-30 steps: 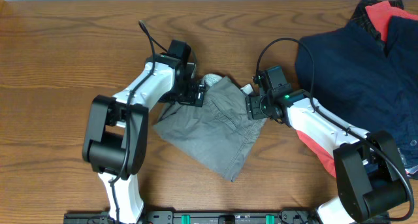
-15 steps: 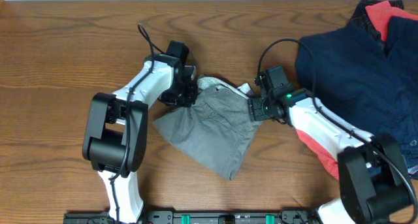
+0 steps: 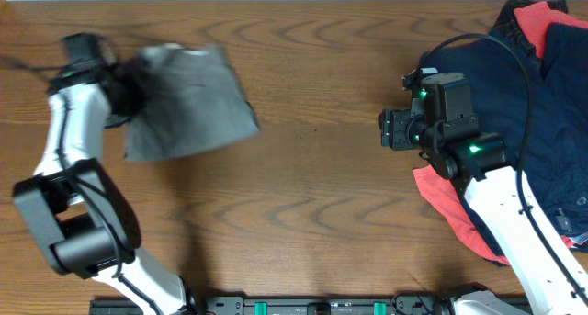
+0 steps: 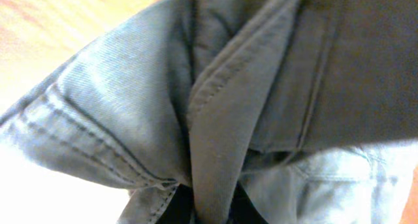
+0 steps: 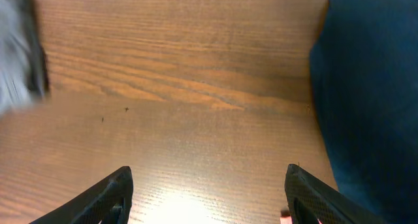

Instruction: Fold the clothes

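Note:
The clothes [image 3: 188, 99], a folded bundle of mid-grey trousers, are at the table's far left, blurred by motion. My left gripper [image 3: 126, 87] is shut on their left edge. In the left wrist view the clothes [image 4: 130, 100] fill the frame, and a seamed fold is pinched in my left gripper [image 4: 210, 209], whose dark fingers are mostly hidden by cloth. My right gripper [image 3: 390, 131] is open over bare wood, well right of the trousers. In the right wrist view nothing lies between the fingers of my right gripper [image 5: 209, 192], and the clothes [image 5: 16, 54] show as a grey blur at far left.
A dark navy-blue garment [image 3: 514, 95] covers the table's right side, seen also as the navy garment [image 5: 372, 87] beside the right finger. A red-orange cloth [image 3: 447, 200] lies under my right arm and shows again at the back right corner.
My left gripper shut on the trousers and swept them from the table's middle to the far left. My right gripper drew back right, toward the navy garment.

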Robot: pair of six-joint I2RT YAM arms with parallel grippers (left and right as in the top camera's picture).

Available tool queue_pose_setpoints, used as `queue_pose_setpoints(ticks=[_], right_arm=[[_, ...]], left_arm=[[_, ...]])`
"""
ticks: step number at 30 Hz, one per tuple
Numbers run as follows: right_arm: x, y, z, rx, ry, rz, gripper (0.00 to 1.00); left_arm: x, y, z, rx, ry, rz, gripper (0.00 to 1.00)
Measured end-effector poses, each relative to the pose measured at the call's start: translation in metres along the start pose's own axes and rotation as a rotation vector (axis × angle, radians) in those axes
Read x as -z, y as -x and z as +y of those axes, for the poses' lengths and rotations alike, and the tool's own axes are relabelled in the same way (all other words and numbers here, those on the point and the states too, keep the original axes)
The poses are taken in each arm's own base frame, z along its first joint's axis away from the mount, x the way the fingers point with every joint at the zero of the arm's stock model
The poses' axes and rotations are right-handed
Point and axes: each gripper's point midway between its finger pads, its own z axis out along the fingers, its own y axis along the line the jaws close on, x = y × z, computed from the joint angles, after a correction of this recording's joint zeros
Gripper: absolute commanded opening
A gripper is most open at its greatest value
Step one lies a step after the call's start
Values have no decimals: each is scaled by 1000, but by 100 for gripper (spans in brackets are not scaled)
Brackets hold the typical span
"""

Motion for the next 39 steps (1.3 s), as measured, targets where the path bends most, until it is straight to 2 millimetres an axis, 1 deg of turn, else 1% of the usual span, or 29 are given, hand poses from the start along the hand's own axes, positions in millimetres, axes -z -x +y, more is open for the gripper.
queue_pose_setpoints(ticks=[1,3,4,5,6,7,8,9,10,12,14,16,19,22,23,24,25,26,27,28,30,31,33,34,36,38,39], right_arm=[[0,-1,0,1,-1,5,73],[0,-5,-1,3,-5,21,73],[0,-6,-1,3,-6,26,73],[0,-7,-2,3,-6,27,73],[0,-7,-2,3,-7,29,74],[0,-8,-2,3,-7,32,74],[0,-8,-2,4,-8,34,75],[0,-8,-2,4,-8,34,75],[0,-8,-2,5,-8,34,75],[1,-9,-2,6,-8,35,76],[1,-9,-2,5,-9,35,79],[1,-8,-4,0,-11,35,80],[1,-7,-13,-26,-14,35,81],[1,-8,-26,-70,-13,47,83],[1,-9,-31,-88,-13,58,83],[0,-11,-35,-100,-11,69,85],[-3,-16,-39,-114,-4,93,86],[-6,-20,-43,-123,-3,116,89],[-8,-25,-45,-130,0,141,97],[-12,-35,-48,-139,2,186,99],[-16,-50,-51,-147,1,257,99],[-18,-60,-52,-153,1,301,99],[-17,-76,-53,-162,-1,372,99],[-15,-80,-53,-163,0,391,99],[-12,-85,-52,-164,5,411,99],[-8,-87,-52,-169,7,419,99],[-5,-87,-52,-173,7,417,99]], left_arm=[[2,7,16,56,16,-13,9],[5,17,40,142,39,-31,14],[7,21,53,182,49,-39,22],[8,24,61,209,56,-43,36],[10,26,70,241,64,-50,53],[11,29,78,268,71,-55,81],[12,30,86,295,77,-59,94],[13,31,91,312,82,-59,98],[14,30,96,327,85,-56,100],[15,30,101,357,71,-48,98],[16,30,100,372,39,-36,98],[16,28,94,379,-1,-21,98],[16,21,77,359,-55,18,98],[16,8,47,262,-90,60,98],[16,1,33,214,-100,78,98],[15,-9,18,163,-107,100,98],[15,-25,0,100,-110,142,98],[15,-37,-11,56,-109,175,98],[16,-55,-24,1,-104,222,98],[17,-76,-37,-59,-93,277,98],[22,-111,-48,-146,-53,371,98],[26,-132,-52,-194,-20,430,98],[38,-165,-50,-264,49,532,98],[43,-177,-48,-288,77,571,98],[57,-200,-41,-327,137,658,98],[68,-213,-35,-351,178,717,98],[72,-216,-34,-358,187,729,98]])
